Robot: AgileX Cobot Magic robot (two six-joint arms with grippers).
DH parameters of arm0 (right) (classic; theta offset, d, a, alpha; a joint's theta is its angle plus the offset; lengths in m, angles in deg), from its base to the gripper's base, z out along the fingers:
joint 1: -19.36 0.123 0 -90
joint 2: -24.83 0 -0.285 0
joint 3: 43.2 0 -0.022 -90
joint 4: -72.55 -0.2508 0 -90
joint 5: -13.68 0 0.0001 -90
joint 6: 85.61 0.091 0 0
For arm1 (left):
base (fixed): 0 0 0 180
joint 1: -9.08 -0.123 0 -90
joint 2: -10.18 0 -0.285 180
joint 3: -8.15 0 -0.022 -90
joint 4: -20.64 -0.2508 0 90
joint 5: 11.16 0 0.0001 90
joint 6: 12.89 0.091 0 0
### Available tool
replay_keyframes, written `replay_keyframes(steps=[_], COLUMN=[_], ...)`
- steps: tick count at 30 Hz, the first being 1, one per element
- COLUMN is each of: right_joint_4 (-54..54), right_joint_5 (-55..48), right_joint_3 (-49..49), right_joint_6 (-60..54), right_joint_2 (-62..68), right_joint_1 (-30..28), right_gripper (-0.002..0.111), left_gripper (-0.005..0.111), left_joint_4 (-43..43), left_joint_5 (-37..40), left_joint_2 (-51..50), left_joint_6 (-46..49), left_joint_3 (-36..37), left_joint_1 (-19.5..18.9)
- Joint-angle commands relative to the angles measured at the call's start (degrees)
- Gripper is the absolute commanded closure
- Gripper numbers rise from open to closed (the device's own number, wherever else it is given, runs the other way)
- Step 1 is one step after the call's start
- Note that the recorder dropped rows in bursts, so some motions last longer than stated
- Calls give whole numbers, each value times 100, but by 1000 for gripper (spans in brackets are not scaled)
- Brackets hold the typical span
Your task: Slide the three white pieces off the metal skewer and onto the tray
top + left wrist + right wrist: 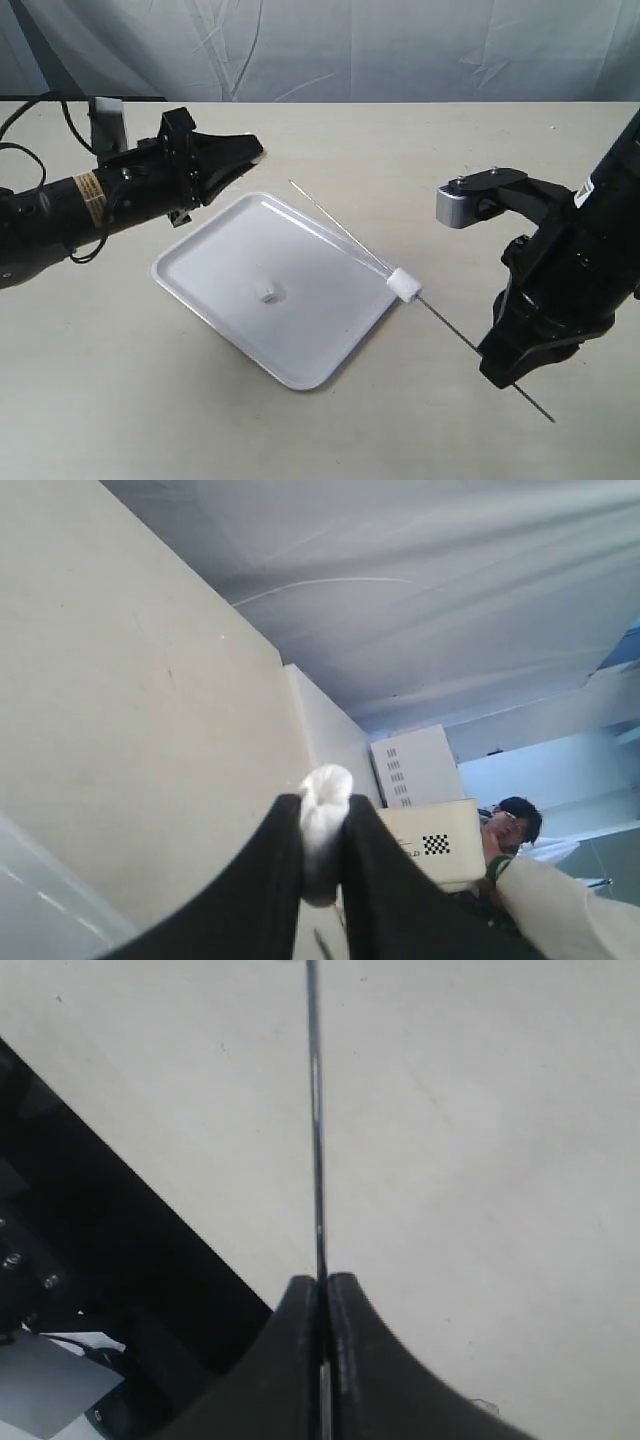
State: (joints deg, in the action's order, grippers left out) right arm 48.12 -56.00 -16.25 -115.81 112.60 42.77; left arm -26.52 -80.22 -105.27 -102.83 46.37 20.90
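While the left arm stretches almost level above the pale bench (pixel 120 400), its black left tool (pixel 248 152) pinches one small white marshmallow-like piece (pixel 322 810) between narrow fingers, near the far corner of the flat rectangular glossy white plastic tray (pixel 210 265). Bent steeply downward, the right arm has its right tool (pixel 508 377) clamped on the thin straight grey metal skewer (pixel 455 330), which slants over the tray's rim carrying a second white piece (pixel 405 285); a third white piece (pixel 270 292) sits on the tray. Print on the left arm's yellow label (pixel 90 197) is too small to read, and a checkered black-and-white square (pixel 435 845) marks a cream box (pixel 455 865)
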Motion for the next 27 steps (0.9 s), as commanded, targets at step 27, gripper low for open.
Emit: replay_keyframes(steps=[27], right_joint_4=[-154], right_joint_5=[1158], right_joint_3=[20], right_joint_6=[468], right_joint_2=[12], right_joint_1=[7], right_gripper=[109], left_gripper=[58], left_joint_4=[-1831], left_joint_5=[1576], left_joint_2=[31], left_joint_6=[-106], left_joint_3=[-27], left_joint_1=[321])
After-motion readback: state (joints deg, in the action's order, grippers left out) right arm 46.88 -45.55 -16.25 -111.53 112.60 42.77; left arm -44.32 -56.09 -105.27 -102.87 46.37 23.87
